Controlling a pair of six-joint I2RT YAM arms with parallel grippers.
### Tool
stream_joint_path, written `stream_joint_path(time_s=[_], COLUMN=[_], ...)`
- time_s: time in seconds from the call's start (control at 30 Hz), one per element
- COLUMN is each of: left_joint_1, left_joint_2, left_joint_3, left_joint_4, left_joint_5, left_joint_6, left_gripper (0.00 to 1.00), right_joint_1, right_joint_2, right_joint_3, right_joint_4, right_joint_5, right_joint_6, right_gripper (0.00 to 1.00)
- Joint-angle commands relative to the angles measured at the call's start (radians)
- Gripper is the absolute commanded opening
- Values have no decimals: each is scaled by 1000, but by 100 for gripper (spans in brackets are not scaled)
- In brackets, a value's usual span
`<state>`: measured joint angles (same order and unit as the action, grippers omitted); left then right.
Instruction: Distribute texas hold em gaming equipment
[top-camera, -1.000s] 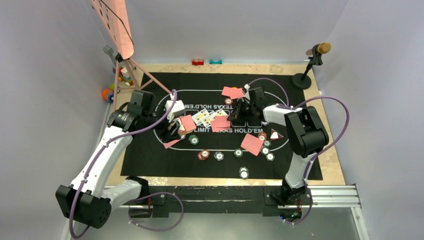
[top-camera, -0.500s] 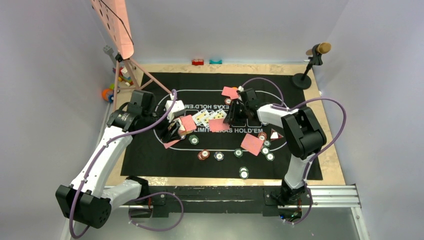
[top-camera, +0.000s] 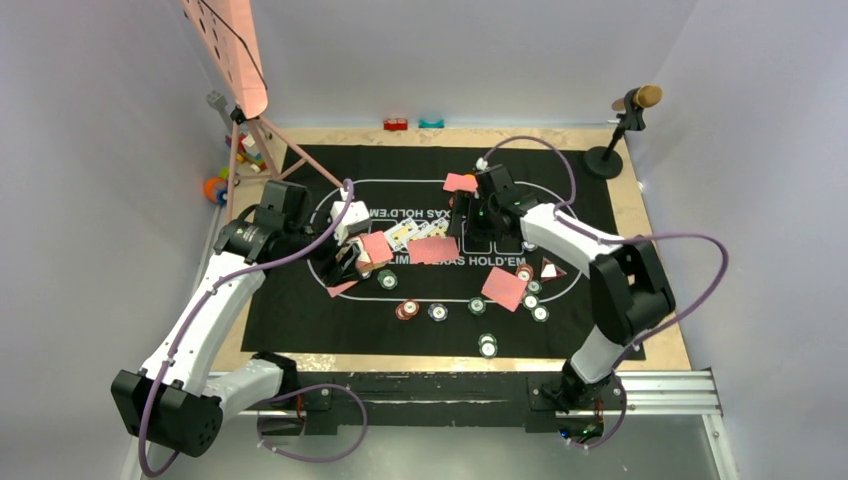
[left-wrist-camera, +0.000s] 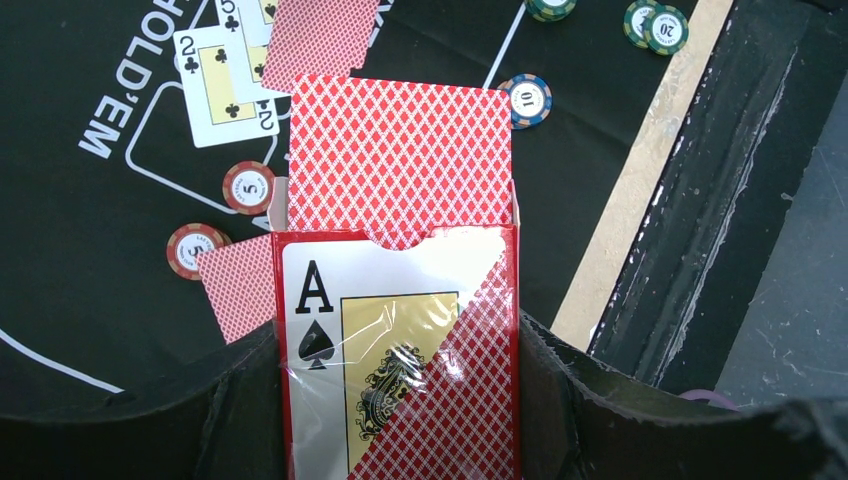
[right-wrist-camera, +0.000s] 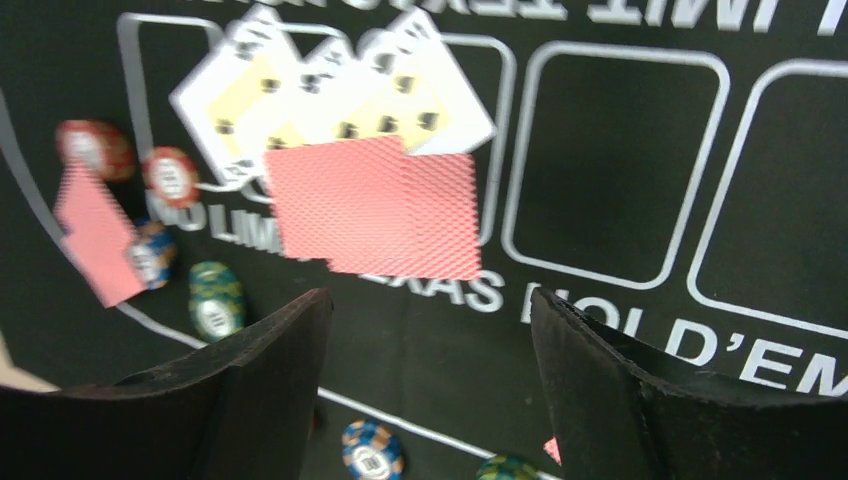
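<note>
My left gripper (left-wrist-camera: 398, 372) is shut on a red card box (left-wrist-camera: 400, 350) printed with an ace of spades. Pinkish-red-backed playing cards (left-wrist-camera: 400, 160) stick out of its open top. In the top view that left gripper (top-camera: 345, 262) hangs over the mat's left side. My right gripper (right-wrist-camera: 430, 335) is open and empty, hovering above two overlapping face-down cards (right-wrist-camera: 375, 205) that lie by a fan of face-up cards (right-wrist-camera: 330, 95). From above, the right gripper (top-camera: 470, 222) is just right of the face-down card (top-camera: 437, 250). Chips (top-camera: 438, 311) are scattered along the oval's near side.
The black mat (top-camera: 300, 310) covers most of the wooden table. More face-down cards lie at the far centre (top-camera: 461, 183) and near right (top-camera: 505, 288). A microphone stand (top-camera: 607, 158) is at the back right, a pink easel (top-camera: 235, 60) and toys (top-camera: 216, 188) at the back left.
My right gripper has opened and drawn back a little toward the far side, leaving a face-down card flat on the mat's centre. The left arm and its box have not moved.
</note>
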<state>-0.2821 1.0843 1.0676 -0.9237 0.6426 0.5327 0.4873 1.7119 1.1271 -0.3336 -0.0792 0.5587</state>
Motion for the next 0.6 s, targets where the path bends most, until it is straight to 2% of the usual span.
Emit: stream_joint_path(time_s=[0.0, 0.13, 0.4, 0.57], left_joint_1=[4, 4, 4, 4], left_joint_2=[-16, -7, 0, 2], left_joint_3=[35, 38, 37, 25], left_joint_4=[21, 23, 22, 36], left_joint_5=[42, 48, 52, 45], left_joint_6=[-21, -24, -22, -19], left_gripper=[0, 0, 0, 0], right_joint_1=[39, 105, 284, 345], right_joint_2=[-131, -125, -2, 15], right_joint_3=[113, 186, 358, 388], right_joint_4=[-58, -103, -189, -198], right_joint_5=[14, 9, 45, 32], right_joint_6=[-29, -42, -51, -56], right_gripper=[79, 80, 81, 80])
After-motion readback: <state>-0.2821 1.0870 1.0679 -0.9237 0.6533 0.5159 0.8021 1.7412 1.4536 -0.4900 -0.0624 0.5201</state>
